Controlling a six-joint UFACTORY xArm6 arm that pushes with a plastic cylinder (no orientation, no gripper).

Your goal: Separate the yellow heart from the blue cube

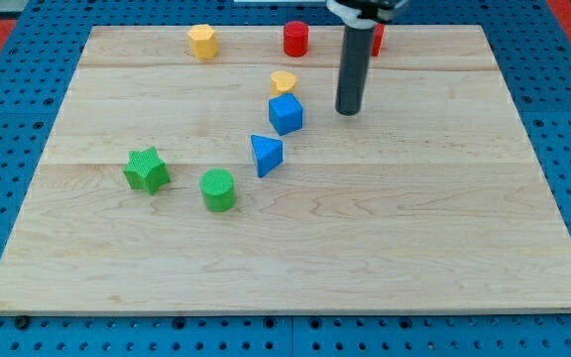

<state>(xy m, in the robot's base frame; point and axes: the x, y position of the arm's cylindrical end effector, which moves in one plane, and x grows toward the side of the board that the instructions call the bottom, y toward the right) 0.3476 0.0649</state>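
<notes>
The separation looked not yet begun: just above the frame's centre the yellow heart point(284, 81) sat touching the upper edge of the blue cube point(285, 114), while my tip point(349, 112), a bare rod with no claw, stood just to their right.

A smooth, dark grey, cylindrical rod with a matte finish, ending in my tip point(349, 112), flat and round. At its upper end sits a wider black and white mounting collar.
</notes>
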